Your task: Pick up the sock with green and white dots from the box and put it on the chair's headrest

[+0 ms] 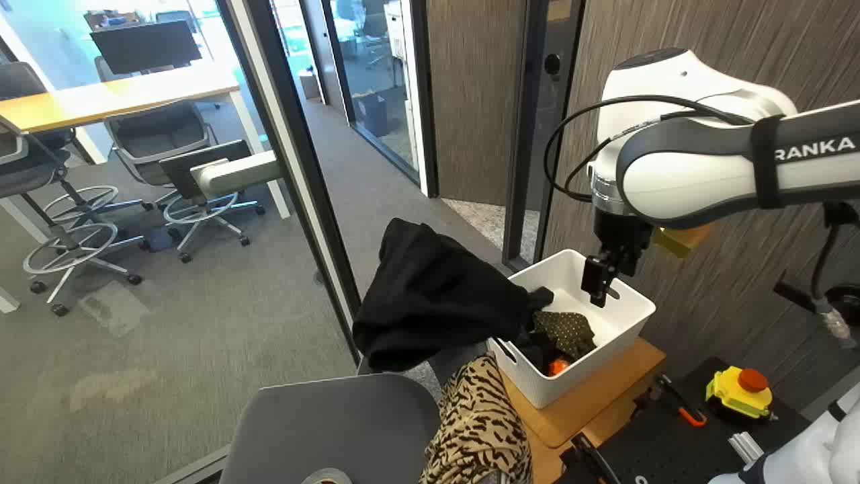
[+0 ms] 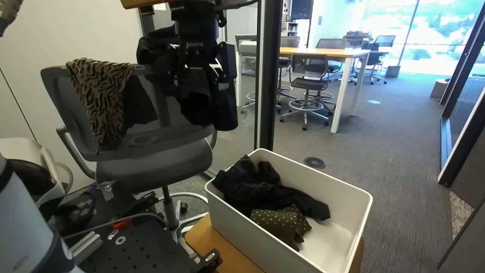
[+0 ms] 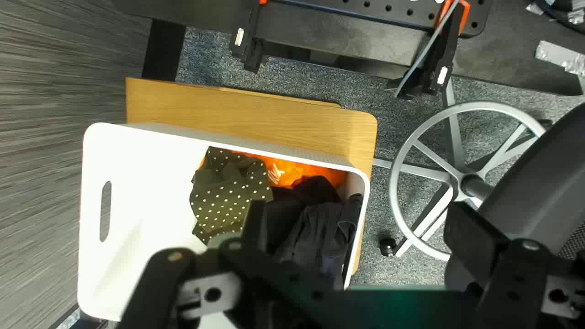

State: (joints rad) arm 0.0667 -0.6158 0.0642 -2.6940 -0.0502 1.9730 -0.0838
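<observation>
White-dotted olive sock (image 3: 224,201) lies crumpled in the white plastic bin (image 3: 151,160)

In the wrist view the sock sits near the bin's middle. Just beside it, at 2 o'clock, shows a bright orange item (image 3: 304,171); at 4 o'clock, dark garments (image 3: 315,228). The bin stands on a wooden tabletop (image 3: 228,112). The gripper (image 3: 358,226) hangs above, apart from the sock, its fingers spread wide and holding nothing.

Measured from the sock in an exterior view, the gripper is at 1 o'clock, a garment (image 1: 430,296), black and rumpled, between 9 and 10, a tiger-striped cloth (image 1: 480,423) between 7 and 8, and a yellow-and-red emergency-stop button (image 1: 742,390) between 3 and 4. In an exterior view that cloth hangs over the back of a grey swivel chair (image 2: 155,165).
</observation>
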